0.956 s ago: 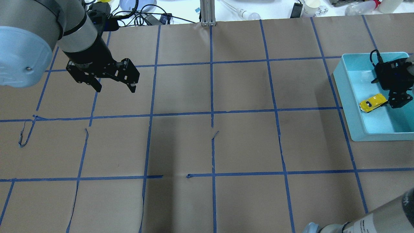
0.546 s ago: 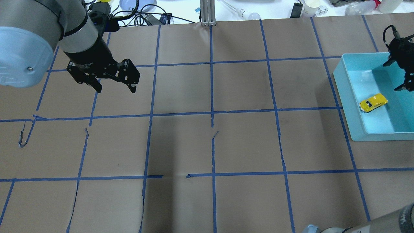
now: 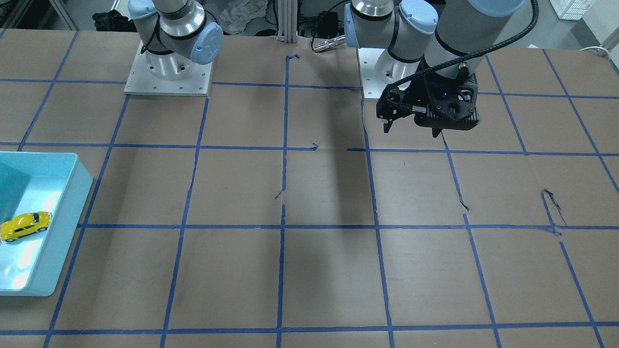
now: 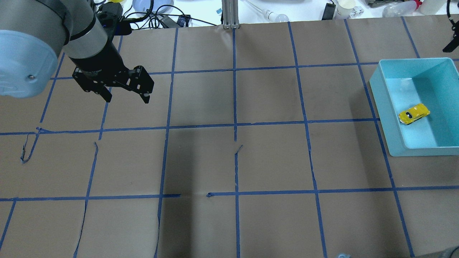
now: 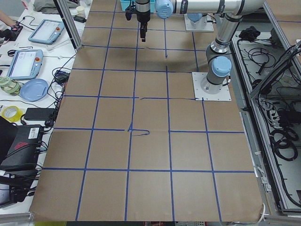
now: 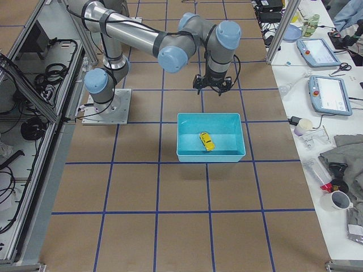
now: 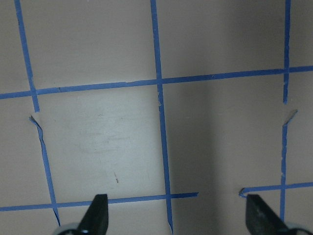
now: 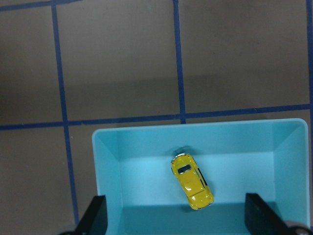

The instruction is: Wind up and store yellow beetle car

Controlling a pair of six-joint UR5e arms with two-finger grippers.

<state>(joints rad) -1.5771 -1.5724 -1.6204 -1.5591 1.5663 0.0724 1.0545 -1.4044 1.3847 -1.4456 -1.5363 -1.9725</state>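
The yellow beetle car [image 4: 414, 114] lies loose on the floor of a teal bin [image 4: 385, 107] at the table's right side. It also shows in the front view [image 3: 25, 225], the right side view [image 6: 206, 141] and the right wrist view [image 8: 192, 182]. My right gripper [image 8: 177, 218] is open and empty, high above the bin [image 8: 107, 161] and a little to the robot's side of it [image 6: 212, 89]. My left gripper [image 4: 127, 99] is open and empty above the bare paper at the far left [image 3: 412, 130], with nothing between its fingers [image 7: 177, 218].
Brown paper with a blue tape grid covers the table, and the tape is torn in places [image 4: 28, 147]. A metal post [image 4: 229, 14] stands at the far edge. Cables, bottles and cups [image 4: 344, 9] lie beyond that edge.
My right gripper has lifted away from the car and moved out of the bin to the overhead view's far right edge. The car stays in the bin. The left arm has barely moved.
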